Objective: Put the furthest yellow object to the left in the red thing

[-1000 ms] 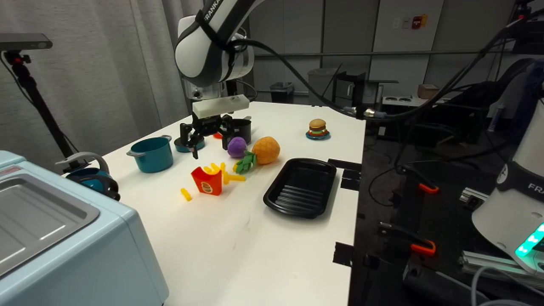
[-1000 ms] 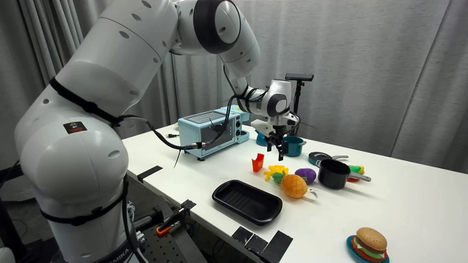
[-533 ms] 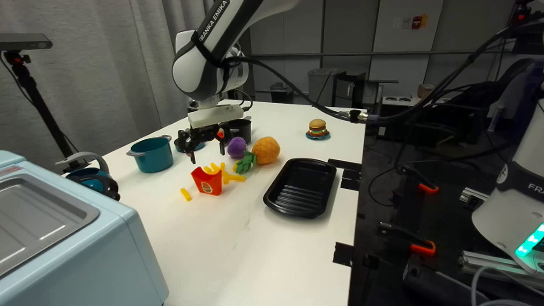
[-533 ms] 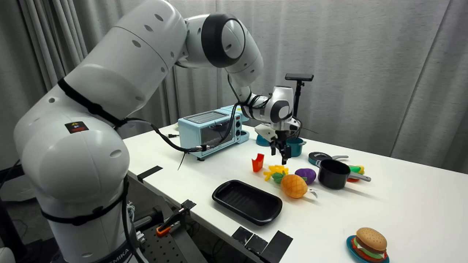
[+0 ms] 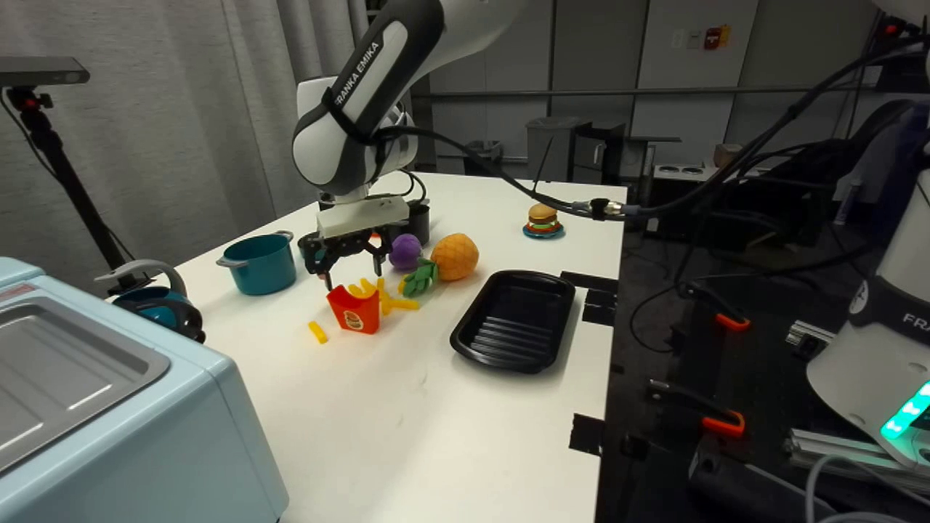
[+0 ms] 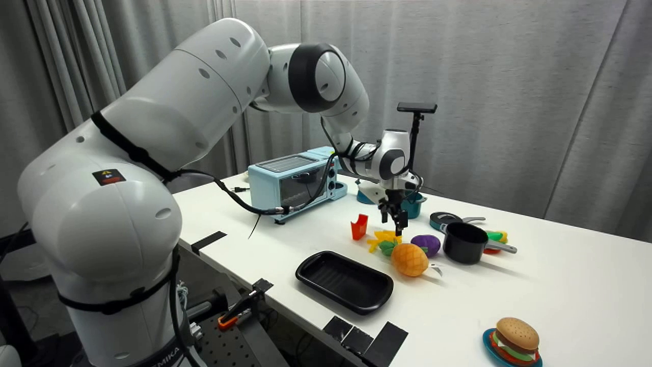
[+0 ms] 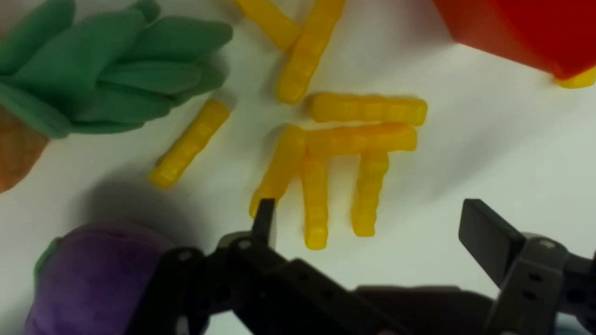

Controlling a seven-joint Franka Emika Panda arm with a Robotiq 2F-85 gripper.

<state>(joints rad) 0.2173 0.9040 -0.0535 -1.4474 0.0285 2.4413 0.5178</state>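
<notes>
1. Hovering above the table [image 5: 436, 436], my claw [image 5: 353, 276] is, in an exterior view, on the far side of the small red carton [image 5: 354, 312], and it is spread. A single yellow stick [image 5: 317, 333] lies to the left of the carton, apart from it. The pile of sticks [image 5: 400, 303] lies on the carton's far right side, near the green leaves [image 5: 420, 280].

2. Also in an exterior view, my claw [image 6: 391, 226] hangs above the pile [image 6: 382, 237] or slightly behind it; the exact depth I cannot tell. The carton [image 6: 359, 227] stands upright to the left, and no stick comes out of its top. The single stick does not show here.

3. In the wrist view, my claw [image 7: 368, 221] is spread wide and I hold nothing: the sticks seen in its gap seem to lie lower, on the table. Left of the pile, a separate stick [image 7: 190, 143] lies near the leaves. On the right, a yellow end [image 7: 577, 79] peeks out by the carton; maybe it is the single stick.

4. About progress, I judge that only the approach is in hand; no stick is grasped or placed. Left to do: choose the stick, pinch it, lift it, and release it into the carton. Which stick is "furthest to the left", I cannot decide: from an exterior view it would be the single stick [image 5: 317, 333], from the wrist view the separate one.
</notes>
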